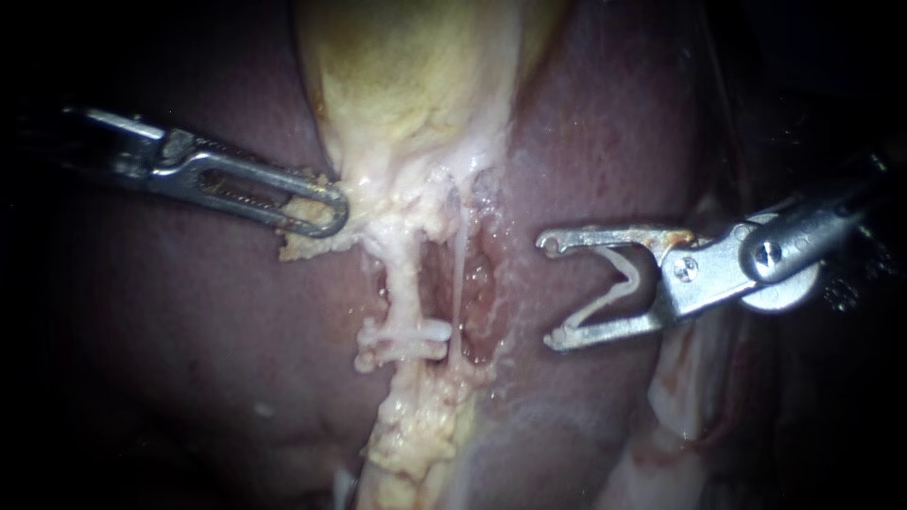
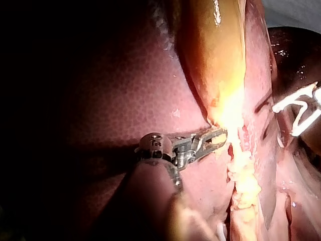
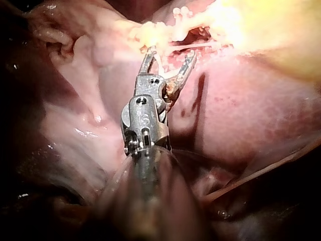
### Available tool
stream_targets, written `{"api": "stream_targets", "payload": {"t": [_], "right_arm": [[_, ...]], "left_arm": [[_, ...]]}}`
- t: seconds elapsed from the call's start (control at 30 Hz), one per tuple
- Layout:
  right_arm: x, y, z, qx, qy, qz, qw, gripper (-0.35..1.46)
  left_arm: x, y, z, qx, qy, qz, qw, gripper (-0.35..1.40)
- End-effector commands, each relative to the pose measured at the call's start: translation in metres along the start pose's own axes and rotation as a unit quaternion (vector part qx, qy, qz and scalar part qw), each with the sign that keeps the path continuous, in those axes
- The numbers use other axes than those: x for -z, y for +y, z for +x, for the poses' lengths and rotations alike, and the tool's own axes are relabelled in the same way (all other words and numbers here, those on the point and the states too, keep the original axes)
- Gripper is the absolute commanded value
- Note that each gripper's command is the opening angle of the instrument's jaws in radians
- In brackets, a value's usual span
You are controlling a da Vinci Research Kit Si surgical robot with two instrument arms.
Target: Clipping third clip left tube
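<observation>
Liver [image 1: 189, 359] behind, two clips [image 1: 406, 335] on tube [image 1: 406, 279]; left instrument [image 1: 326, 212] end effector clamping gallbladder [image 1: 406, 76]; right instrument [image 1: 553, 291] spread, holding one open clip [image 1: 631, 277]

No word, label, brand, number or sign can be read in the endoscope view or in the left wrist view; in the right wrist view, near the middle of the frame, the metal wrist piece of the right instrument [image 3: 170, 56] bears a small stamped mark; it reads "IS".
</observation>
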Motion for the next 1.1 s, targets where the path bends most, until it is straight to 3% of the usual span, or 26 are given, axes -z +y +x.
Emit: {"api": "stream_targets", "payload": {"t": [0.03,0.17,0.27,0.47,0.57,0.87,0.97,1.1], "right_arm": [[0.0000,0.0000,0.0000,0.000,0.000,0.000,1.0000,0.50],[0.0000,0.0000,0.0000,0.000,0.000,0.000,1.0000,0.50],[0.0000,0.0000,0.0001,0.000,0.000,0.000,1.0000,0.50],[0.0000,-0.0001,0.0001,0.000,0.000,0.000,1.0000,0.50],[-0.0001,-0.0001,0.0001,0.000,0.000,0.000,1.0000,0.50],[-0.0014,-0.0002,0.0010,-0.008,0.017,0.007,0.9998,0.50],[-0.0025,0.0000,0.0014,-0.041,0.029,0.008,0.9987,0.50],[-0.0052,0.0004,0.0018,-0.102,0.059,0.009,0.9930,0.50]], "left_arm": [[0.0001,0.0001,0.0000,0.000,0.000,0.000,1.0000,-0.35],[0.0013,0.0007,0.0005,0.002,0.003,-0.009,1.0000,-0.35],[0.0032,0.0014,0.0018,0.005,0.007,-0.020,0.9998,-0.35],[0.0083,0.0034,0.0053,0.019,0.038,-0.031,0.9986,-0.35],[0.0103,0.0044,0.0064,0.025,0.046,-0.035,0.9980,-0.35],[0.0100,0.0050,0.0059,0.026,0.050,-0.030,0.9980,-0.35],[0.0099,0.0050,0.0058,0.026,0.050,-0.029,0.9980,-0.35],[0.0097,0.0049,0.0056,0.025,0.049,-0.031,0.9980,-0.35]]}}
